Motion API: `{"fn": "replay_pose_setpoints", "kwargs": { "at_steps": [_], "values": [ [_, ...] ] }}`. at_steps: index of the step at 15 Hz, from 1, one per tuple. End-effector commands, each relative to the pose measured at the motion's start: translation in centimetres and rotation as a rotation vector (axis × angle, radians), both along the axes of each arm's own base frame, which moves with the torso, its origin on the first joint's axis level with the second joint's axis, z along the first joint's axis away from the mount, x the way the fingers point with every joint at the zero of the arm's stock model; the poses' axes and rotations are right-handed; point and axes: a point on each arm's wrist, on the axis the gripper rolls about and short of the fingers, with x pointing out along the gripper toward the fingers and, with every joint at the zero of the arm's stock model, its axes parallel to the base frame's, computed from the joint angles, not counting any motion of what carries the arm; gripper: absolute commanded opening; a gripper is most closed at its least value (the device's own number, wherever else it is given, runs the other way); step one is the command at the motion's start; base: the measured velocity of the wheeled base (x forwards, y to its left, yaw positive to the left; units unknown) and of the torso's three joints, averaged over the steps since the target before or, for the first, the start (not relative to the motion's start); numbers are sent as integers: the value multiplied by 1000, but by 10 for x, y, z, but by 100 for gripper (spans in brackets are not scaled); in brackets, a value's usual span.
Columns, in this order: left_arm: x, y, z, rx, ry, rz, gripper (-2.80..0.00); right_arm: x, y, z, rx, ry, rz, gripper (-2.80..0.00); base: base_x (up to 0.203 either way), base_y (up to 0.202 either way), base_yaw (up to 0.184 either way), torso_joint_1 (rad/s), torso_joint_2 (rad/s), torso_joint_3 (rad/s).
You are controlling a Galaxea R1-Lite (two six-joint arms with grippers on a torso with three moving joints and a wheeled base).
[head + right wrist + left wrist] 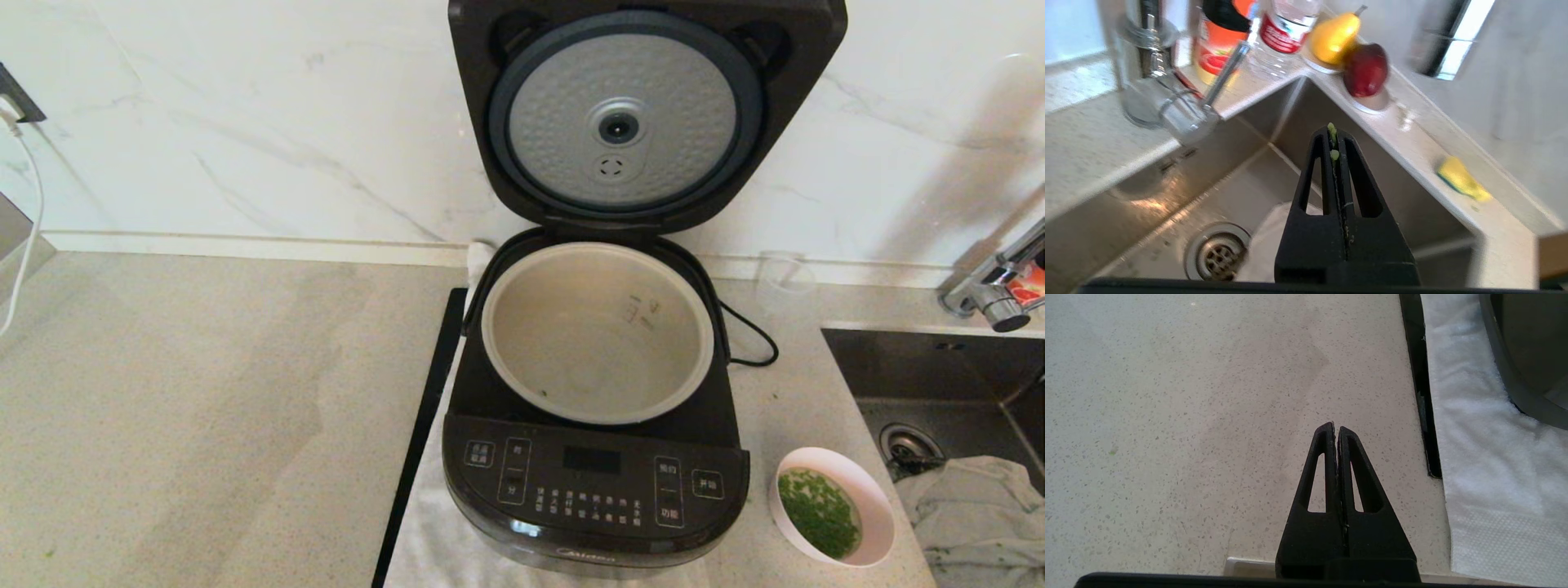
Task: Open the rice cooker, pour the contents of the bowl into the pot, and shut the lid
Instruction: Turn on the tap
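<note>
The glossy black squarish rice cooker is seen with its hinged lid raised and the light-grey metal pot exposed. The pale pink bowl of chopped green bits sits near right. The right gripper is pressed together over the steel sink; the left gripper, likewise closed, is parked above the speckled counter.

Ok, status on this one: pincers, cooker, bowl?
Left pincer shut over bare counter. Right pincer shut, empty, above the sink. Lid up, pot empty. Bowl full, path clear.
</note>
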Motion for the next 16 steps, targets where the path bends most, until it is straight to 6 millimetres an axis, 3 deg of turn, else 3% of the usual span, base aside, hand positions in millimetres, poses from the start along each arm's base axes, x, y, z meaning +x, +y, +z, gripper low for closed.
{"fn": "replay_pose_setpoints", "kwargs": {
  "at_steps": [1,9,16],
  "values": [
    [0,0,0,0,1,0,-280,19,-7,-15,-1,1,8,-280,0,0,0,0,0,0],
    [0,0,0,0,0,0,-280,71,-33,-30,-42,-54,-3,-280,0,0,0,0,0,0],
    [0,0,0,0,1,0,-280,98,-47,-33,-82,-82,-8,-280,0,0,0,0,0,0]
  ]
}}
